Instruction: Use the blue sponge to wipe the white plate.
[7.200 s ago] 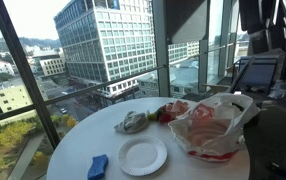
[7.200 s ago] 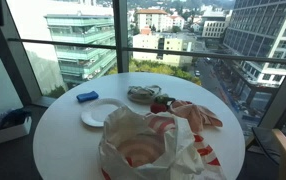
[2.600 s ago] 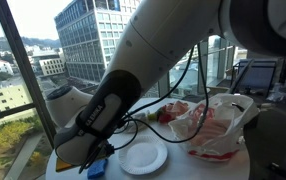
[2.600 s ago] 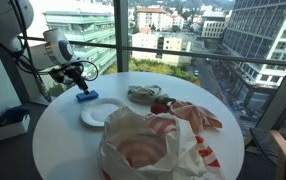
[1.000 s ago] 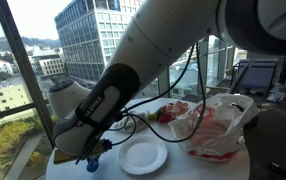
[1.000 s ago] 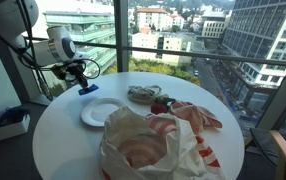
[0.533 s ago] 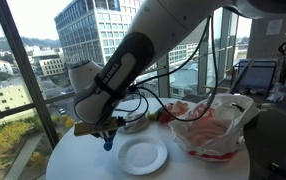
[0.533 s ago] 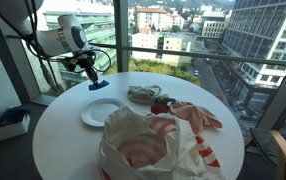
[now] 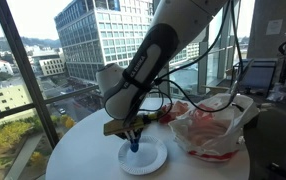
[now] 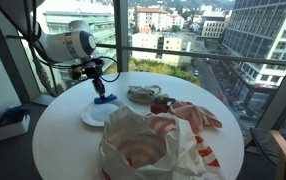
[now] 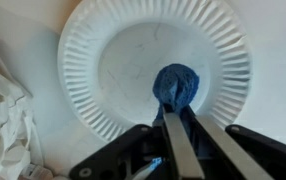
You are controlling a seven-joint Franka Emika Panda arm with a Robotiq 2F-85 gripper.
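Blue sponge (image 11: 177,84) poised over white plate (image 11: 88,55)
The gripper (image 11: 181,118) pinches it by the middle above the plate's centre, likely so wiping strokes can spread outward.

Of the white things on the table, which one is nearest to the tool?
The round paper plate with the ribbed rim: the tool holds the blue sponge over its middle. The crumpled plastic bag lies farther away.
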